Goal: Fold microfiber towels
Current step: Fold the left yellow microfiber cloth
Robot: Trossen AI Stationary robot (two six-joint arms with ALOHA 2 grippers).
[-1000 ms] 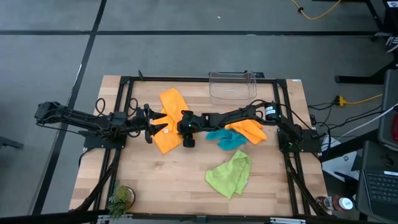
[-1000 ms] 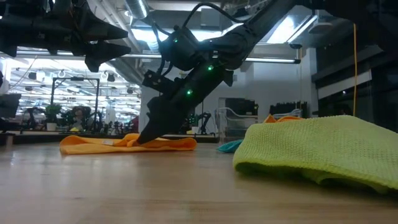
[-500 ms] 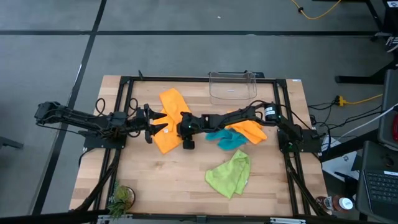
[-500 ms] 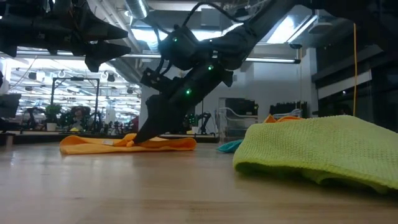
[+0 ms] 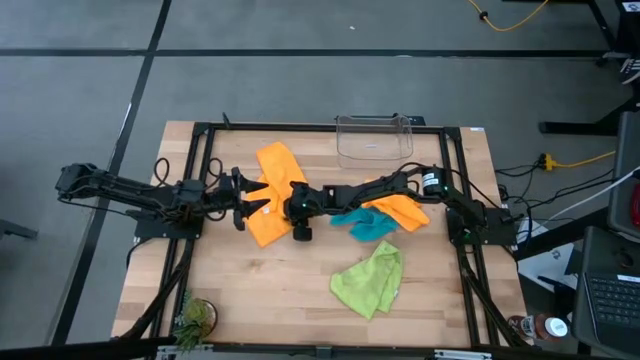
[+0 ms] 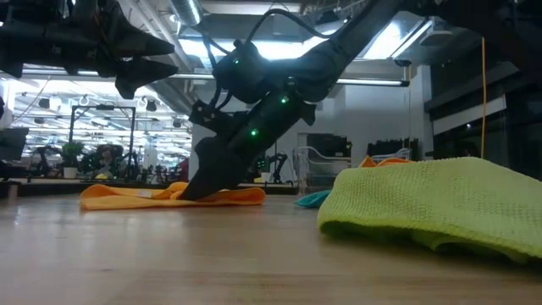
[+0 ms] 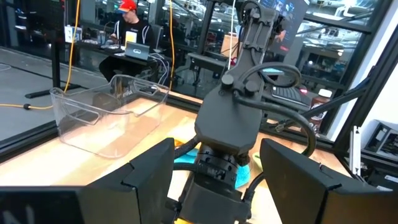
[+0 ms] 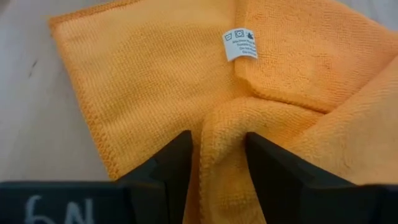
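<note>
- Your right gripper [image 8: 216, 163] straddles a raised fold of the orange microfiber towel [image 5: 268, 195] at table centre, fingers partly open, not yet closed on the cloth; white care label [image 8: 241, 43] faces up.
- Your left gripper [image 5: 243, 207] hovers at the towel's 9 o'clock edge, fingers spread wide, holding nothing.
- Second orange towel [image 5: 402, 210] and teal-blue towel [image 5: 362, 224] lie at 3 o'clock; lime green towel [image 5: 368, 279] at 5 o'clock.

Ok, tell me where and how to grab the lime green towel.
Take the lime green towel by its upper corner, the point nearest the teal towel. It lies rumpled rather than flat, and in the low view it stands in a raised mound, so an edge should be easy to pinch. Come straight down from above with the right gripper, probably the nearer arm.
</note>
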